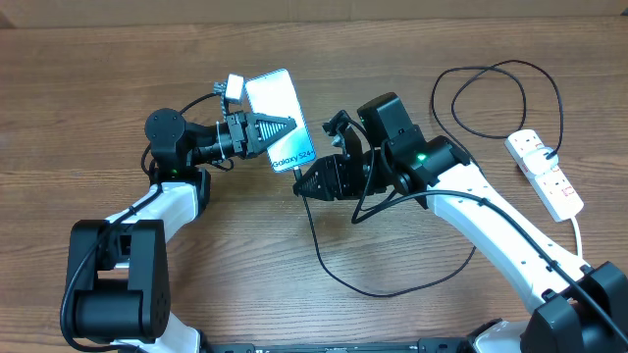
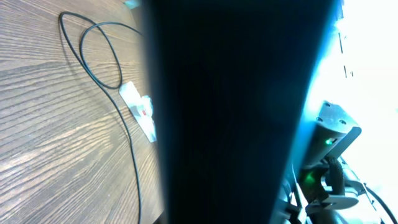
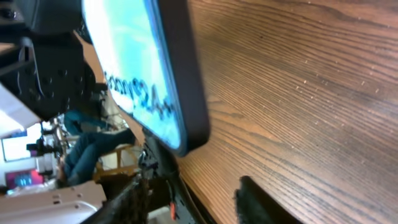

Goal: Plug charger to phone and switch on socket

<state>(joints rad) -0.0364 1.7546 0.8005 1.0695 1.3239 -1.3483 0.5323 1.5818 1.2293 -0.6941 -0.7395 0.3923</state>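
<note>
Phone (image 1: 270,98) in the closed left gripper (image 1: 290,126), lower end just beside the right gripper (image 1: 300,186), jaw state unclear.

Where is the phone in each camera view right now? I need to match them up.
Overhead: the phone sits upper centre, tilted, gripped by the left gripper.
Left wrist: the phone is the big dark slab filling the middle, very close.
Right wrist: the phone is upper left, showing its blue screen and dark edge.
Shared landmark: the wooden table shows in all three.
</note>
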